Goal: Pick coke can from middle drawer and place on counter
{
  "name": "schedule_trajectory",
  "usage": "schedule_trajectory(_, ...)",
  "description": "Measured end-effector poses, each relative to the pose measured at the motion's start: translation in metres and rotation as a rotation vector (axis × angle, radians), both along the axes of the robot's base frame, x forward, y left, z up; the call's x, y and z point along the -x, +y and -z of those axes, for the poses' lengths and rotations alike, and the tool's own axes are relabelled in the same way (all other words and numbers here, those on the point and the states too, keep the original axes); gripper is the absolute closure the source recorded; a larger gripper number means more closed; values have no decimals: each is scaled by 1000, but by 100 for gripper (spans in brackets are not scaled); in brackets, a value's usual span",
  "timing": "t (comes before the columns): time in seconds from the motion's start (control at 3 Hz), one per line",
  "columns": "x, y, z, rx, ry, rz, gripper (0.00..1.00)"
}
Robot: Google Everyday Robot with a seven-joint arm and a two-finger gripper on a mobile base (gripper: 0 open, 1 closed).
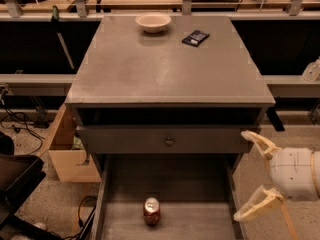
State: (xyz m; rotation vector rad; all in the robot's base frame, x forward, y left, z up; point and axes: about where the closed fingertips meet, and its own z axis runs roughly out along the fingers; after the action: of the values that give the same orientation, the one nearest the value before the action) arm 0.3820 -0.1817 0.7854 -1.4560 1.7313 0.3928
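Observation:
The coke can (151, 211) stands upright on the floor of the open middle drawer (200, 219), left of its middle, silver top showing. The counter (150, 69) is the flat grey top of the cabinet above. My gripper (250, 176) is at the lower right, beside the drawer's right wall. Its two pale fingers (257, 141) are spread wide apart and hold nothing. It is well right of the can and above drawer level.
A pale bowl (153, 21) and a dark packet (195, 37) lie at the back of the counter. A closed drawer front with a round knob (169, 141) sits above the open drawer. A cardboard box (67, 151) and cables lie on the floor at left.

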Motion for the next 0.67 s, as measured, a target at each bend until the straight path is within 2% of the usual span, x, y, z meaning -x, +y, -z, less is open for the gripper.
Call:
schedule_trajectory(0.33, 0, 3, 1, 28, -63, -62, 0)
schedule_trajectory(0.67, 0, 3, 0, 30, -61, -60, 0)
